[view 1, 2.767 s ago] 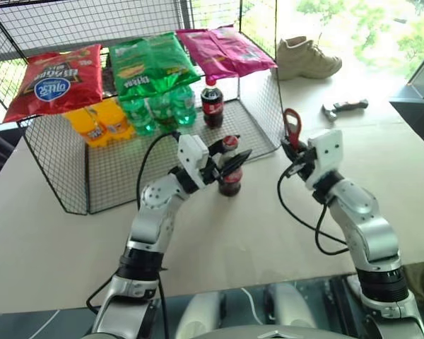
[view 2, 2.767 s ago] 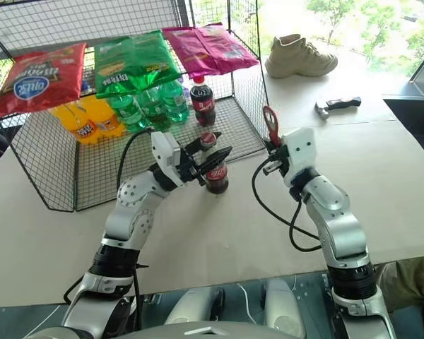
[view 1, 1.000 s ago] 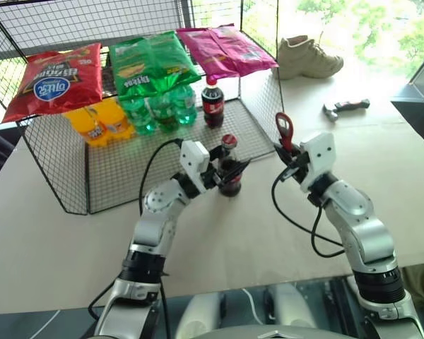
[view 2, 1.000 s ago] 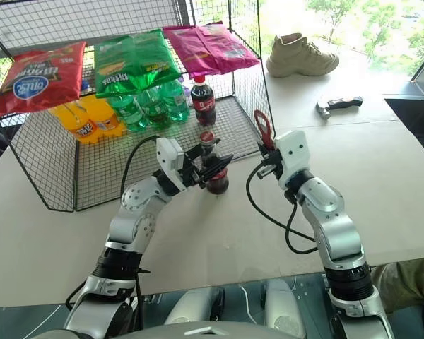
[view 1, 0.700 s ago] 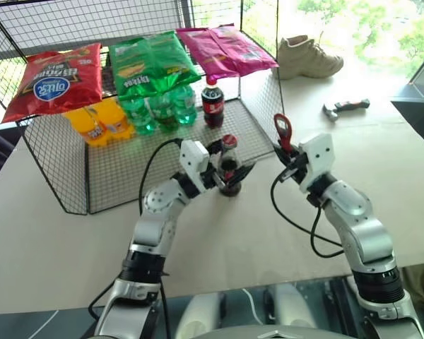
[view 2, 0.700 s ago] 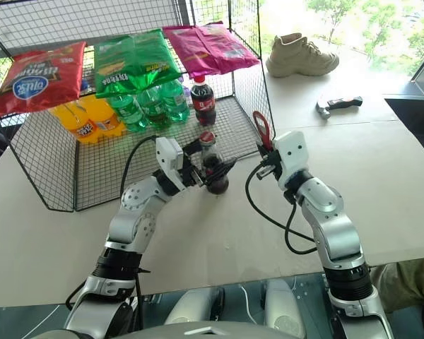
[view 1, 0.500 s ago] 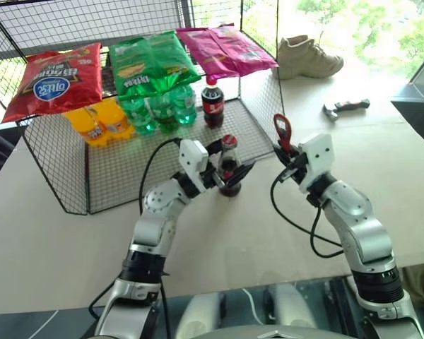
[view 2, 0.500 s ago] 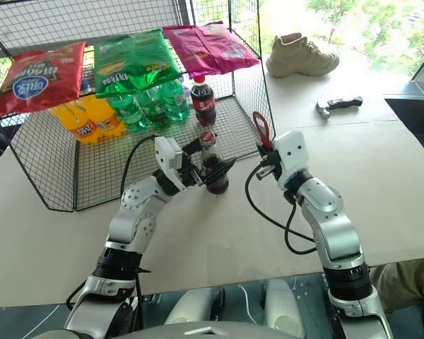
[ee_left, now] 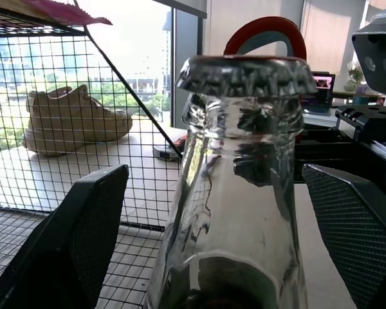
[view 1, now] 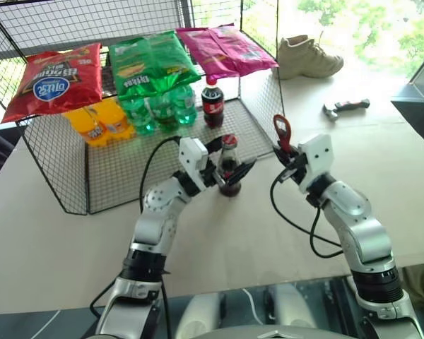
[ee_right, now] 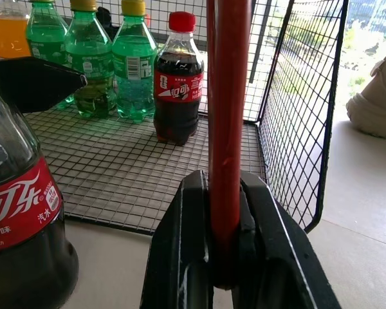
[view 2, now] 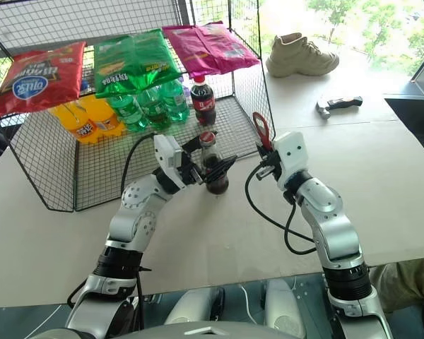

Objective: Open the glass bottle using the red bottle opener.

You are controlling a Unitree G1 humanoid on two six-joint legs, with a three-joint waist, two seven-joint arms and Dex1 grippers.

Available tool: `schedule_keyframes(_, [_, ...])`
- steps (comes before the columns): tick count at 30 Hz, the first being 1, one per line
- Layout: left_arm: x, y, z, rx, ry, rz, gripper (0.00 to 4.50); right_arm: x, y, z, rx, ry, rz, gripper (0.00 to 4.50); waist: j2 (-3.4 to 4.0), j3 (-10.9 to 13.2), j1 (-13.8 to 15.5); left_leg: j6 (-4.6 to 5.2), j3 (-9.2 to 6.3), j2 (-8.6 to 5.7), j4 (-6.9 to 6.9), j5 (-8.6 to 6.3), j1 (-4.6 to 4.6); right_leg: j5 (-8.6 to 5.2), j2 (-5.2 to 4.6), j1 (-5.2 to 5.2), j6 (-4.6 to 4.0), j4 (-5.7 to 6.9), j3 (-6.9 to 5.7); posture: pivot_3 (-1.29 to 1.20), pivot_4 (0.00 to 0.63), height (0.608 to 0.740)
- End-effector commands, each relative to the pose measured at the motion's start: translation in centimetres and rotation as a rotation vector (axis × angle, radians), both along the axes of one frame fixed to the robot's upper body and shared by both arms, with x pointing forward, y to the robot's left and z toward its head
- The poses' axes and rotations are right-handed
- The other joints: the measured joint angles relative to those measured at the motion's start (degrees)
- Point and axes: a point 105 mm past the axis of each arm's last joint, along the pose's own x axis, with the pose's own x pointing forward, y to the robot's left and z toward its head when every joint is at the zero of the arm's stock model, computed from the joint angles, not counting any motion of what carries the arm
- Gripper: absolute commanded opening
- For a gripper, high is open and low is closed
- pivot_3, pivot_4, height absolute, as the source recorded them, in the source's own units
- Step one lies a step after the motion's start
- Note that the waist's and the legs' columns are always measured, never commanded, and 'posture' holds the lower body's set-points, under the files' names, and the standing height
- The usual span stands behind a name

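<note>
The glass bottle (view 1: 230,169), with dark cola, a red label and a red crown cap (ee_left: 244,74), stands upright on the table just in front of the wire rack. My left gripper (view 1: 236,157) is open, one black finger (ee_left: 77,238) on each side of the bottle's neck and neither touching the glass. To the right, my right gripper (view 1: 288,154) is shut on the handle of the red bottle opener (view 1: 281,131). The opener stands upright, ring head up, a short way from the cap. Its ring (ee_left: 265,29) shows behind the cap in the left wrist view.
The black wire rack (view 1: 71,176) holds a plastic cola bottle (view 1: 212,102), green bottles (view 1: 159,109) and orange bottles (view 1: 99,121), with snack bags (view 1: 152,63) on top. A beige shoe (view 1: 307,58) and a small hand tool (view 1: 345,107) lie far right on the table.
My left gripper has opened off the glass bottle, its fingers now spread wide on either side. The bottle stays standing. The right gripper with the opener has moved slightly left.
</note>
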Motion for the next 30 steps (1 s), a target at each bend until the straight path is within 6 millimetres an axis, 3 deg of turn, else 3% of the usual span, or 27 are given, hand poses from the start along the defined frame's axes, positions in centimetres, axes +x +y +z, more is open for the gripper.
schedule_keyframes(1, [-0.5,0.1,1.6,-0.02,-0.067,-0.009,4.47,-0.4,0.0,1.1,0.012,-0.054,0.006,0.0,0.0,0.0,0.0,0.0,0.0,0.0,0.0,0.0,0.0,0.0,0.0,0.0,0.0,0.0,0.0,0.0,0.15,0.74])
schedule_keyframes(2, [-0.5,0.1,1.6,-0.021,-0.067,-0.009,4.47,-0.4,0.1,1.1,0.012,-0.054,0.007,0.0,0.0,0.0,0.0,0.0,0.0,0.0,0.0,0.0,0.0,0.0,0.0,0.0,0.0,0.0,0.0,0.0,0.15,0.74])
schedule_keyframes(5, [-0.5,0.2,1.5,-0.017,-0.065,-0.007,3.32,-0.3,0.1,1.2,0.013,-0.055,0.007,0.0,0.0,0.0,0.0,0.0,0.0,0.0,0.0,0.0,0.0,0.0,0.0,0.0,0.0,0.0,0.0,0.0,0.15,0.74])
schedule_keyframes(7, [-0.6,0.2,1.2,0.002,-0.065,-0.008,2.31,-0.3,0.1,1.3,0.015,-0.057,0.007,0.0,0.0,0.0,0.0,0.0,0.0,0.0,-0.01,0.0,0.0,0.0,0.0,0.0,0.0,0.0,0.0,0.0,0.15,0.74])
schedule_keyframes(9, [-0.6,0.2,1.0,0.009,-0.063,-0.004,1.91,-0.3,0.1,1.3,0.015,-0.059,0.008,0.0,0.0,0.0,0.0,0.0,0.01,0.0,-0.02,0.0,0.02,0.0,-0.01,0.0,0.0,-0.01,0.01,0.0,0.15,0.74])
schedule_keyframes(15, [-0.7,0.3,0.6,0.025,-0.055,0.0,1.9,-0.3,0.6,1.6,-0.004,-0.077,0.027,0.0,0.01,0.0,0.0,0.0,0.01,0.01,-0.03,0.0,0.02,0.0,0.0,0.0,0.0,-0.01,0.0,0.0,0.15,0.74])
schedule_keyframes(22, [-0.6,0.1,0.1,0.026,-0.036,-0.008,1.9,0.1,3.5,4.0,-0.329,-0.367,0.084,0.0,0.02,0.0,-0.2,-0.02,0.07,0.0,-0.03,0.01,0.04,0.0,0.0,-0.02,0.0,-0.01,0.02,0.0,0.15,0.74])
schedule_keyframes(30, [-0.6,-0.2,0.0,0.02,-0.033,-0.014,1.9,0.0,5.5,2.8,-0.582,-0.564,0.161,0.0,0.0,0.0,0.0,-0.06,0.03,-0.02,-0.09,0.03,-0.01,0.0,-0.03,-0.05,0.0,-0.05,0.01,0.0,0.15,0.74])
